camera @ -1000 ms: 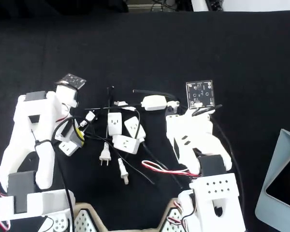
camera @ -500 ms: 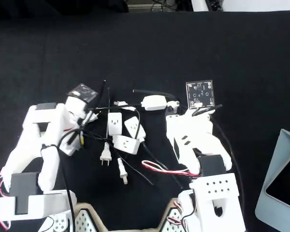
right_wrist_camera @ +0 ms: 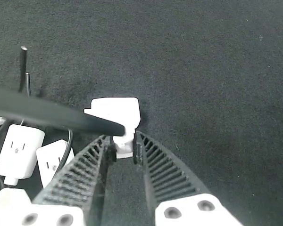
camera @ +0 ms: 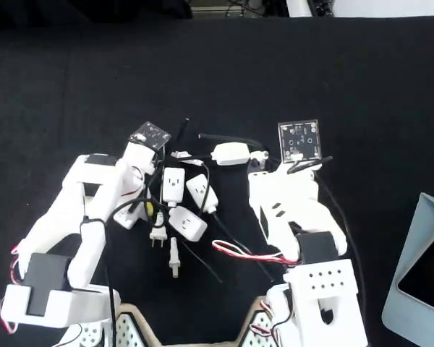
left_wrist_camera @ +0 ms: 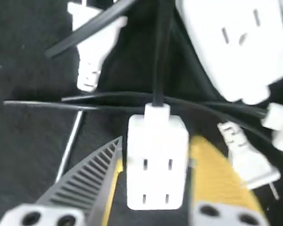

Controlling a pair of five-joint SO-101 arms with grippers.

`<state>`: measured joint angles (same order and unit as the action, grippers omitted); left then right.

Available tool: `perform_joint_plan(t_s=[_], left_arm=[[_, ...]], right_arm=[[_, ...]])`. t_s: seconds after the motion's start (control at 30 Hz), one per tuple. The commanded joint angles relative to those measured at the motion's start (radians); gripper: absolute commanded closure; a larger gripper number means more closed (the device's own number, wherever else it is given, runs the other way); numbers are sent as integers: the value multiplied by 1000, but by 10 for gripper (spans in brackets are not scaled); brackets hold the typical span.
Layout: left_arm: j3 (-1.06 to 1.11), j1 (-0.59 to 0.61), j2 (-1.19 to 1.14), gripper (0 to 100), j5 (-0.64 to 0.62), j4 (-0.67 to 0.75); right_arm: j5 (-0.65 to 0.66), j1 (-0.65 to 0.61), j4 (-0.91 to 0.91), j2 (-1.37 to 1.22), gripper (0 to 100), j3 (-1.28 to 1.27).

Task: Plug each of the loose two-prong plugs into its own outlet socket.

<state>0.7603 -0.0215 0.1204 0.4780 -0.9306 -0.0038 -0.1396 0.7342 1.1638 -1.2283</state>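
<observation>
High view: left gripper open around socket, right gripper pinches adapter.

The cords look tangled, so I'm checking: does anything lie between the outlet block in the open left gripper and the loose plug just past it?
Yes. Black cords cross the cloth between the outlet block in the open left gripper and the loose plug; another cord lies across that plug itself.
</observation>
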Motion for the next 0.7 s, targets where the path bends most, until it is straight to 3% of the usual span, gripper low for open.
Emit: perform_joint_plan(t_s=[0.0,0.2,0.33,0.57,0.67], left_arm=[[-84,35,63,693,-44,-80],[-171,127,267,693,-40,-247],[-166,236,410,695,-48,-278],[-97,576,511,697,-49,-238],[-62,713,509,697,-49,-186]], right_arm=[[-6,-12,-18,12,985,8],[-6,-75,-18,12,985,10],[-6,-147,-12,10,985,18],[-9,-385,-20,-15,986,67],[-77,-473,-20,-111,986,131]])
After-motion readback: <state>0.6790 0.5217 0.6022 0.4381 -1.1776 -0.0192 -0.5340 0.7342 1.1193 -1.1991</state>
